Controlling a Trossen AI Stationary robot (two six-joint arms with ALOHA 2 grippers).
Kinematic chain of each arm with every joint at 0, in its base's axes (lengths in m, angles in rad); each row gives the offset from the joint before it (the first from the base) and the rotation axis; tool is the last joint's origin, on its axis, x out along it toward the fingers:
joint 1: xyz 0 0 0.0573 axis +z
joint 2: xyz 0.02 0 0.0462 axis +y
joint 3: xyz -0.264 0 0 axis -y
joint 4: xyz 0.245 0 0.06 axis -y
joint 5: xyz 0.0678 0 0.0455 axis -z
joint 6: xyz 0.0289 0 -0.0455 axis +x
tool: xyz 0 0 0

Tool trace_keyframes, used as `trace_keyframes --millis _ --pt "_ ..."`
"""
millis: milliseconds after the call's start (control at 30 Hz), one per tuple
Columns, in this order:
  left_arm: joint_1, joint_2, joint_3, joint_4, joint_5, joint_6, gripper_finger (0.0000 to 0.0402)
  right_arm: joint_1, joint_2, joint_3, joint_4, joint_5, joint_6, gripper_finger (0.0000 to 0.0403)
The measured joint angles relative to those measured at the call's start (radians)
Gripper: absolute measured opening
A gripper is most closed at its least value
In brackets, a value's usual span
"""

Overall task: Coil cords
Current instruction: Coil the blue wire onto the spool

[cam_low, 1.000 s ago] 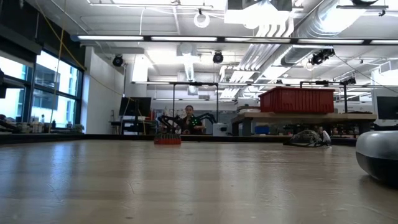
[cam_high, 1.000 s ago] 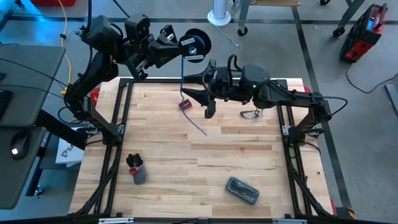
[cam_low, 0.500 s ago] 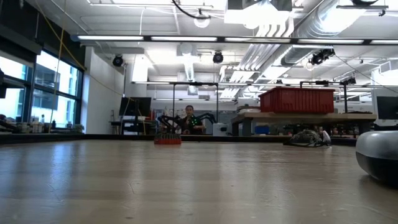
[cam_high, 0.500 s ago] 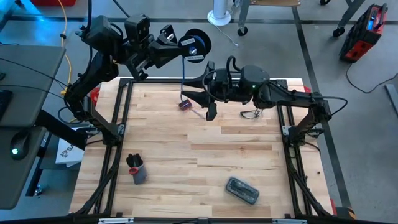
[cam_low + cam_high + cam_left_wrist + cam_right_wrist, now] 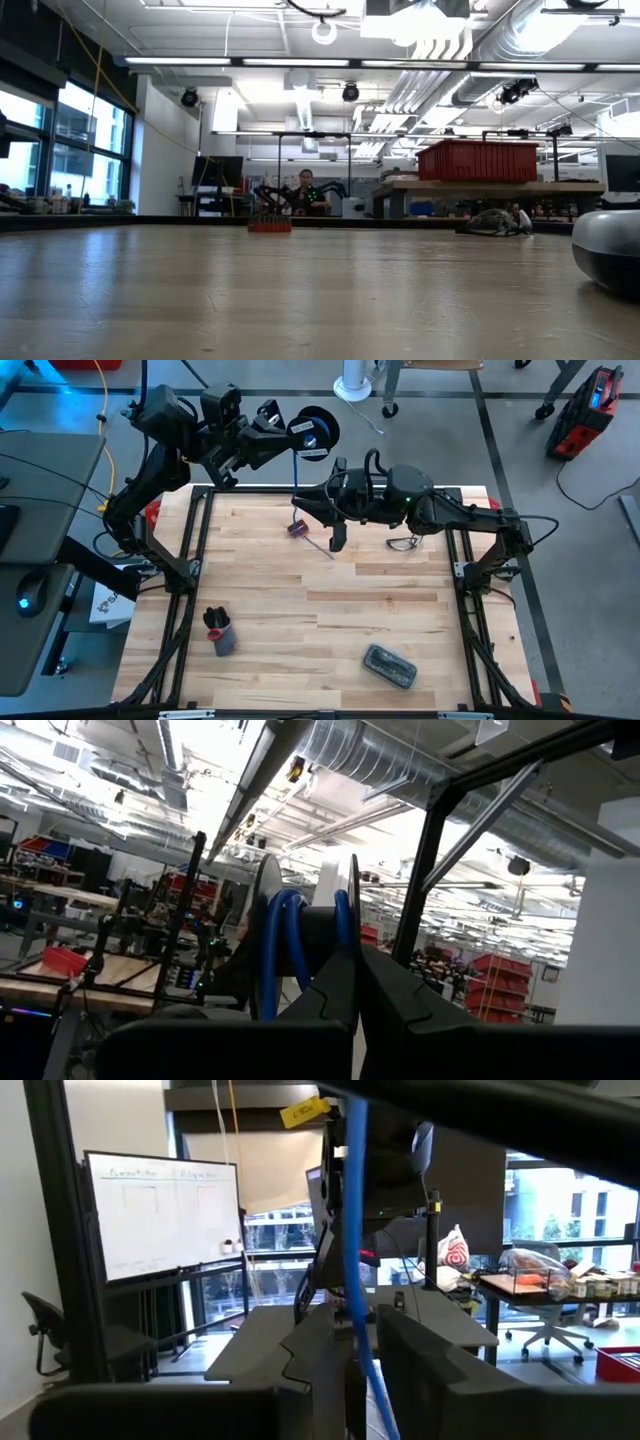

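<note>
Thin blue cord runs down from the small round black reel, which the left gripper clamps by its rim, fingers together, up beyond the table's far edge. The right gripper sits just below the reel, its fingers narrowly apart, the cord passing between them; actual contact is unclear. The cord's end hangs beneath it above the pale wooden table. Past it, workshop benches and a red crate.

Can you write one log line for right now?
left gripper: shut on reel | right gripper: closing around blue cord | cord end: hanging above table
</note>
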Motion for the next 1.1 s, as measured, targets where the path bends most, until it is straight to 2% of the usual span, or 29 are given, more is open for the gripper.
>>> trace_keyframes --millis 267,367,533,733,867,1100 --pt "0.0 0.0 0.0 0.0 0.0 0.0 0.0 0.006 0.0 0.0 -0.002 0.0 -0.035 0.0095" --pt "0.0 0.0 0.0 0.001 -0.001 0.0 0.0 0.006 0.0 0.0 -0.008 0.0 -0.052 0.0077" --pt "0.002 0.0 0.0 0.002 -0.009 0.0 0.0 0.006 0.0 0.0 -0.014 0.0 -0.044 0.0009" --pt "0.014 0.0 0.0 0.007 -0.017 0.009 0.0 0.01 -0.013 0.0 -0.033 0.0 -0.023 0.0002" --pt "0.026 -0.006 0.0 -0.001 -0.009 0.021 0.0 0.019 -0.052 0.0 -0.107 0.0 -0.03 0.0001" --pt "0.093 -0.048 0.0 -0.124 -0.005 -0.01 0.0 0.019 -0.135 0.0 -0.229 -0.009 -0.028 0.0"
